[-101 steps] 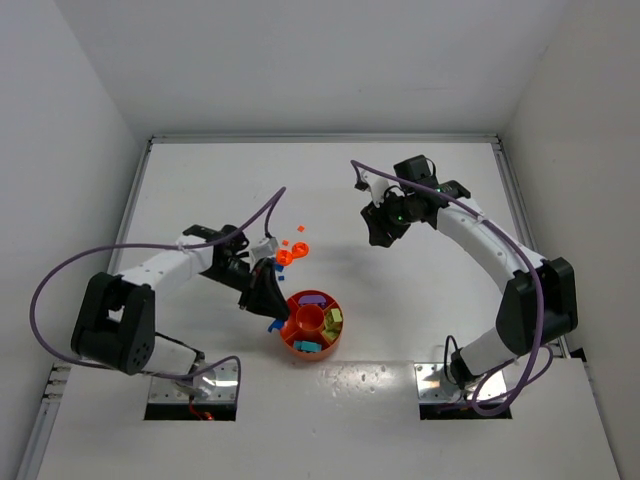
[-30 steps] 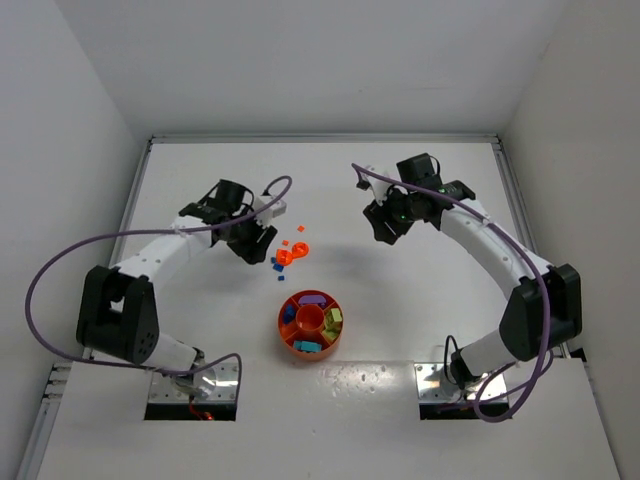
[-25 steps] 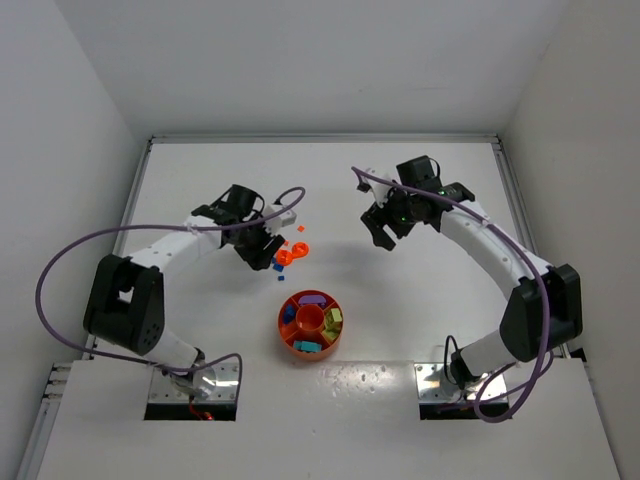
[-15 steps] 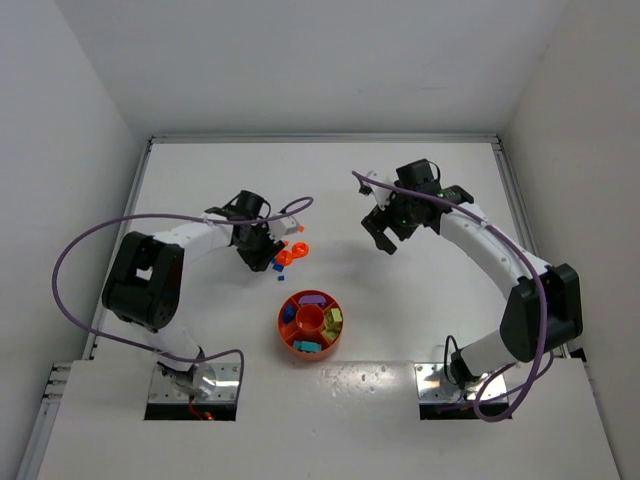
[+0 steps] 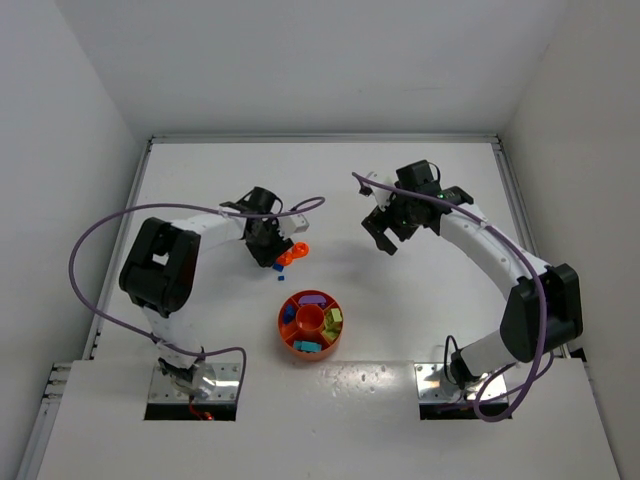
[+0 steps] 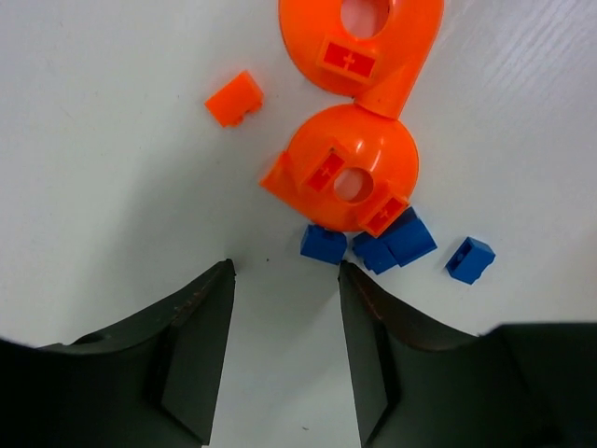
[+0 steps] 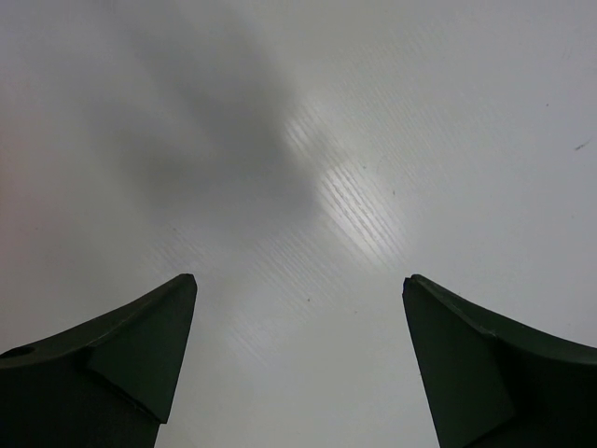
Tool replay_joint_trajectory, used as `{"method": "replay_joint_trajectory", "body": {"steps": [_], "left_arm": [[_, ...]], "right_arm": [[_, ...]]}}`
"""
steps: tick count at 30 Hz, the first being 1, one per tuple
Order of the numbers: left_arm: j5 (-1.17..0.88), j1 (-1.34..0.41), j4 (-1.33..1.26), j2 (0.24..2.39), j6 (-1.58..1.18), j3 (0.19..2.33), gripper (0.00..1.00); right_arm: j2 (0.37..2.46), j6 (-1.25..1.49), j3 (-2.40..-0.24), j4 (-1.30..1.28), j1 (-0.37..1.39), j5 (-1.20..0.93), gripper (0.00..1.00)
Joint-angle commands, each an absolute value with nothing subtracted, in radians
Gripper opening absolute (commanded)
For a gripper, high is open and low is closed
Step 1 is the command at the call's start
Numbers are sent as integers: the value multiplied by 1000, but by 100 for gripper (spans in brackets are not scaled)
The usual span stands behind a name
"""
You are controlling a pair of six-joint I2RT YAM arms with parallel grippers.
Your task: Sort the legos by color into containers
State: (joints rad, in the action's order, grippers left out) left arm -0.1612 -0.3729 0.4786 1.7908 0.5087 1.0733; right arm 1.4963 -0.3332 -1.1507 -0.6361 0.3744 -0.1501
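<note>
Done: we see some bricks [image 5: 333, 318] in the tray [image 5: 286, 340] | To do: blue bricks [image 6: 324, 244] and orange brick [image 6: 234, 98] just ahead of left pincer [image 6: 284, 345], partly open, empty | right pincer [image 7: 298, 355] wide, empty

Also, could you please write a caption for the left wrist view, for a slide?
Open left gripper pointing at loose blue bricks that lie against an orange two-disc piece.
</note>
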Motion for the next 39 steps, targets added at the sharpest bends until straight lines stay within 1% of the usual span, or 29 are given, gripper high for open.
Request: {"method": "replay_joint_trajectory", "body": {"steps": [1, 7, 11, 16, 22, 23, 27, 28, 30, 32, 35, 36, 39], "left_arm": [[-183, -396, 465, 1818, 522, 1103, 55], [-207, -405, 474, 1851, 531, 1121, 55], [-219, -405, 483, 1862, 531, 1121, 46], [-230, -405, 492, 1885, 531, 1131, 41], [-230, -405, 502, 1894, 540, 1120, 27], [-230, -405, 502, 1894, 540, 1120, 21], [-230, -405, 511, 1873, 540, 1111, 13], [-230, -405, 521, 1862, 540, 1101, 13], [-265, -393, 522, 1815, 531, 1101, 10], [-297, -383, 531, 1758, 520, 1078, 9], [-402, -364, 540, 1608, 509, 1029, 8], [-435, -364, 551, 1527, 518, 1014, 6], [-544, -386, 595, 1380, 518, 959, 6]], "right_arm": [[1459, -322, -1146, -615, 370, -143, 92], [1459, -331, -1146, -615, 370, -143, 92], [1459, -331, -1155, -615, 370, -143, 92], [1459, -331, -1155, -615, 370, -143, 92], [1468, -341, -1155, -615, 370, -143, 92], [1468, -341, -1155, -615, 370, -143, 92], [1468, -341, -1155, -615, 370, -152, 92], [1468, -341, -1155, -615, 370, -152, 92], [1468, -341, -1155, -615, 370, -152, 92], [1468, -341, -1155, -615, 370, -152, 92], [1459, -341, -1155, -615, 370, -152, 92], [1459, -341, -1155, -615, 370, -152, 92], [1459, -341, -1155, -615, 370, -161, 92]]}}
